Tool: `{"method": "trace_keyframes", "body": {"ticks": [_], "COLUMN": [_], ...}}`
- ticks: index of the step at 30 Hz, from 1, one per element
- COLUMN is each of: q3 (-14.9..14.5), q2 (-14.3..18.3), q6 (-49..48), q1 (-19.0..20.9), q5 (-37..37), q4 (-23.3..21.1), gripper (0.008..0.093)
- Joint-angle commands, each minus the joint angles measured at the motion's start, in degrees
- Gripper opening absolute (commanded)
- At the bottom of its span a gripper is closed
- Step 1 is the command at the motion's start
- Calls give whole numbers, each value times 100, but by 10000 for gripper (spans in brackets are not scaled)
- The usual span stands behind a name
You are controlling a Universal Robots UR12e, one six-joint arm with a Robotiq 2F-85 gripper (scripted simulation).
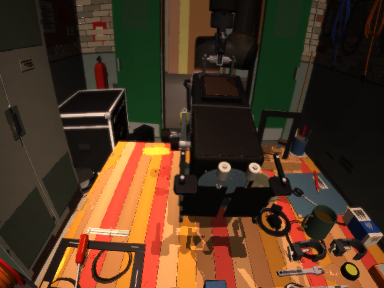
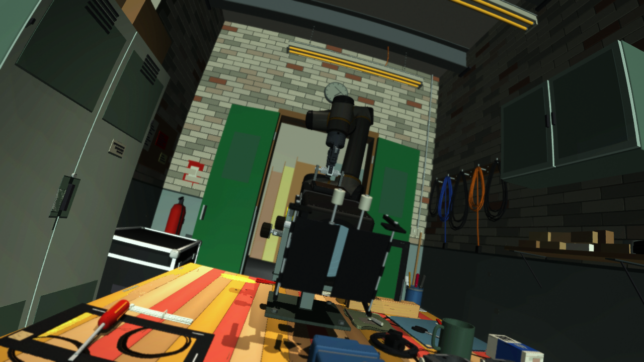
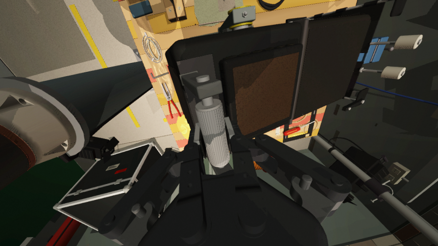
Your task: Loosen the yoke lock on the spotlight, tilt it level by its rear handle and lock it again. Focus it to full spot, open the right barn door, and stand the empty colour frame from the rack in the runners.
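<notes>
My gripper (image 3: 214, 150) is closed on the ribbed grey rear handle (image 3: 213, 134) of the black spotlight (image 1: 225, 135), with a finger on each side of the bar. The gripper (image 1: 219, 59) hangs from the arm above the lamp's back end. The spotlight sits in its yoke on the striped bench, its two barn doors (image 2: 335, 261) folded over the lens at the front. Two white-capped knobs (image 1: 237, 170) stand up above the doors. A black lock knob (image 2: 266, 230) sticks out of the yoke's left side. The colour frame and its rack are not clearly visible.
Green double doors (image 2: 238, 180) and a brick wall stand behind the bench. A flight case (image 1: 92, 120) is at the left. Tools, a green mug (image 1: 320, 220), a red screwdriver (image 1: 82, 247) and cable coils lie around the lamp's base.
</notes>
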Motion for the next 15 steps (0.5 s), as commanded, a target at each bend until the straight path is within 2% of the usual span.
{"method": "trace_keyframes", "body": {"ticks": [1,15], "q3": [18,237], "q2": [-14,-188], "q6": [-6,-103], "q1": [-7,-105], "q5": [-11,-11], "q4": [11,-34], "gripper": [80,80]}}
